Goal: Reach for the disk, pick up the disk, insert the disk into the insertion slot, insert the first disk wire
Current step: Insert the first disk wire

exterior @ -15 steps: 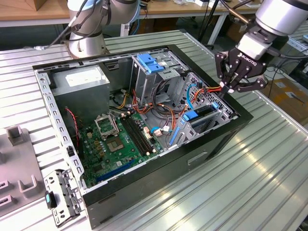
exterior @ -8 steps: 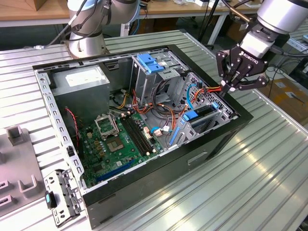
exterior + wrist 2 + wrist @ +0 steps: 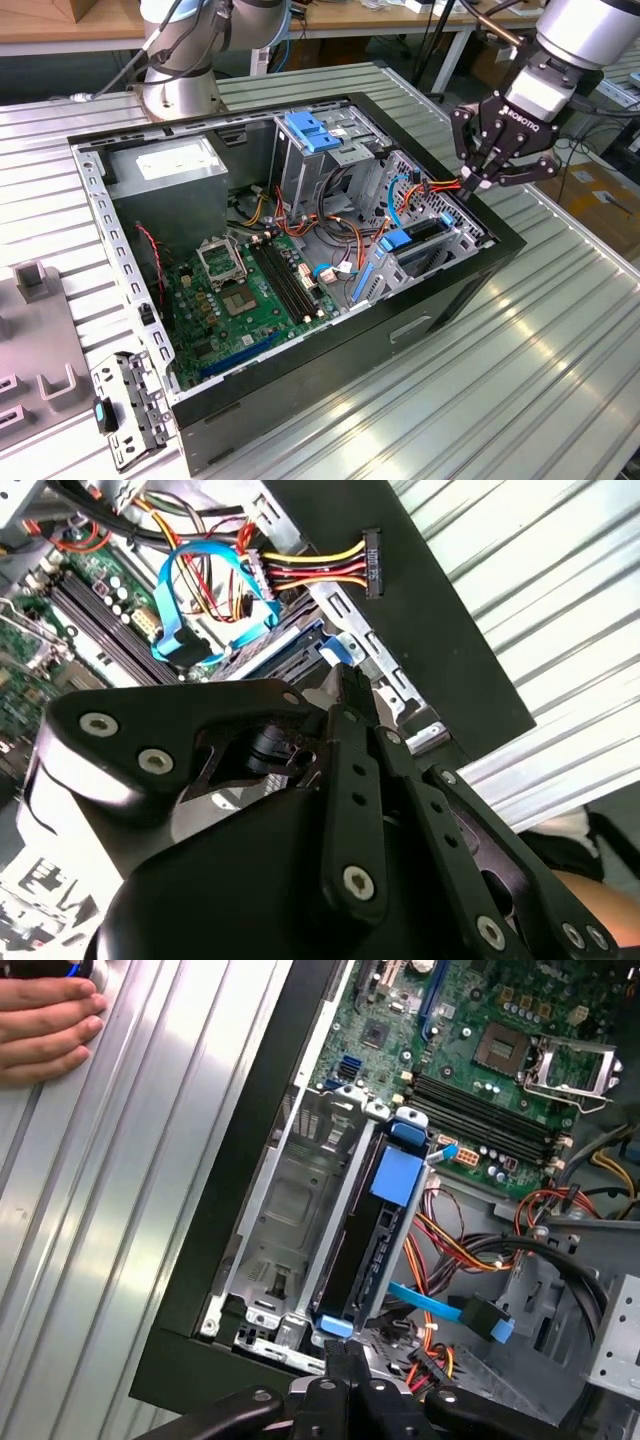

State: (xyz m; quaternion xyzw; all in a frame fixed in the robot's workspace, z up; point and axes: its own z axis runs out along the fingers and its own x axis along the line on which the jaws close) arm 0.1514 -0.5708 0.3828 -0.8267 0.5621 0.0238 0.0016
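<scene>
The robot's hand (image 3: 478,180) hangs at the computer case's (image 3: 300,400) edge on the exterior view's right, fingertips drawn together just above the end of the disk (image 3: 375,1240), gripping nothing. The disk sits upright in the insertion slot (image 3: 290,1220), its blue carrier showing. A loose blue data cable (image 3: 450,1310) lies beside it. A person's hand (image 3: 45,1025) rests on the ribbed metal surface (image 3: 110,1210).

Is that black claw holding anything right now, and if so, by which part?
Nothing, as far as shows. The gripper is shut, with its tips at the blue end of the disk, which sits in the insertion slot.
</scene>
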